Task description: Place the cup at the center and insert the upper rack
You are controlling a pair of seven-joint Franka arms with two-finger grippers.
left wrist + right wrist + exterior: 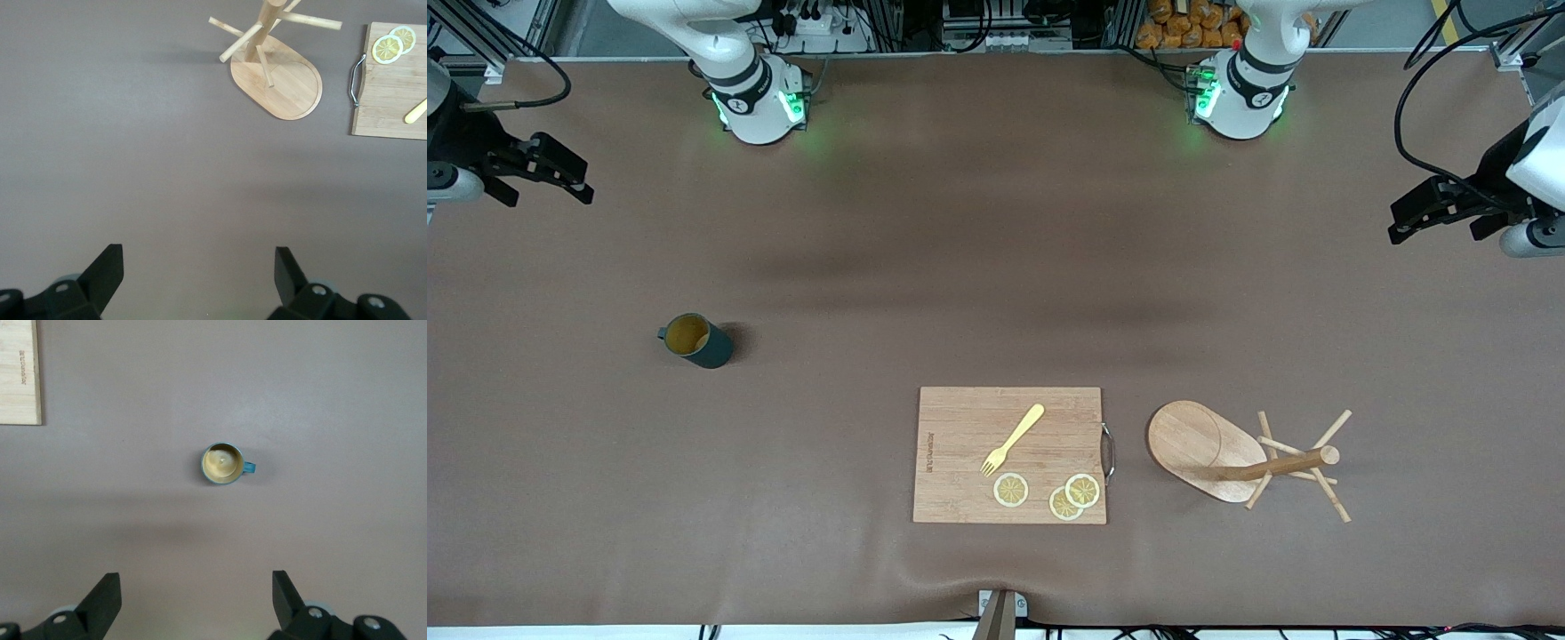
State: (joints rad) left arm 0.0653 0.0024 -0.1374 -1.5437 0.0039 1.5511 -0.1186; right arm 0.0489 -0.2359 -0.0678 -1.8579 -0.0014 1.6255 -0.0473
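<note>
Right gripper (560, 173) wide open, empty, waiting | left gripper (1423, 209) likewise | cup (696, 340) upright toward right arm's end | rack (1249, 462) probably upright; pegs could snag.

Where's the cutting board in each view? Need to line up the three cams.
Front view: cutting board low in the middle of the picture, between the cup and the mug tree, carrying a fork and lemon slices.
Left wrist view: its handle end at the upper right edge, beside the mug tree.
Right wrist view: one corner at the upper left edge.
Shared landmark: the board itself.
</note>
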